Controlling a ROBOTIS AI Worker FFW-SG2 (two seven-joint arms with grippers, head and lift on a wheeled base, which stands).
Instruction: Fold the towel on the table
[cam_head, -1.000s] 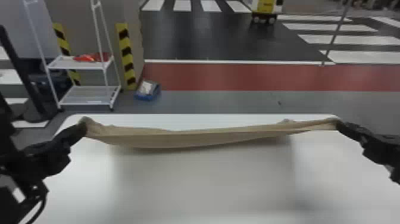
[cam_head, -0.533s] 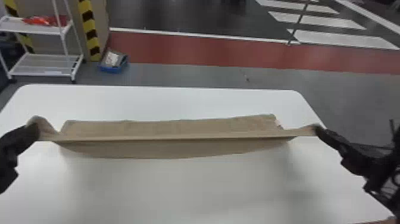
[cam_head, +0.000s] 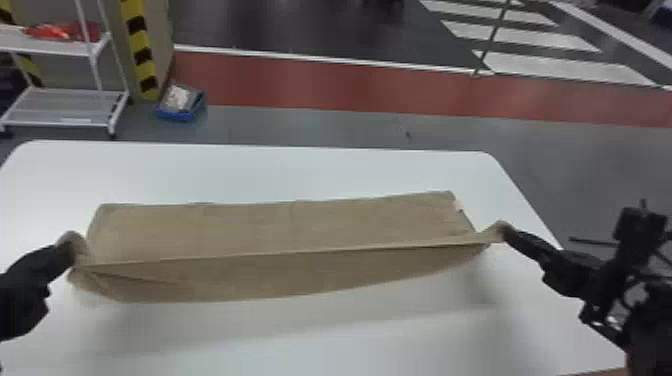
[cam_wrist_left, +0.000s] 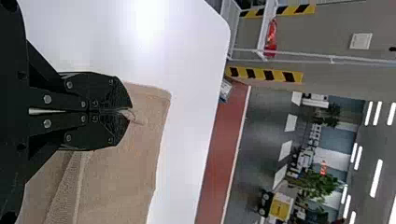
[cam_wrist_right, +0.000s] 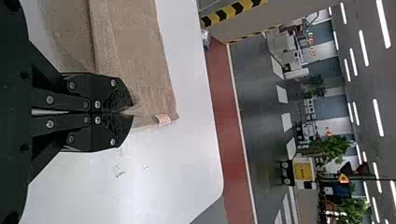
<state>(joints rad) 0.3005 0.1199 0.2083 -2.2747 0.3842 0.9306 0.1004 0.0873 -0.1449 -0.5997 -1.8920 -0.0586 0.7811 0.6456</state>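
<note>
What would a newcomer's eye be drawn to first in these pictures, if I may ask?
Probably the brown towel, stretched wide across the white table, with the left gripper and the right gripper each pinching it near one end. After that, likely the red stripe on the floor beyond the table, and the yellow-and-black striped edging beside the white rack at the head view's upper left.
</note>
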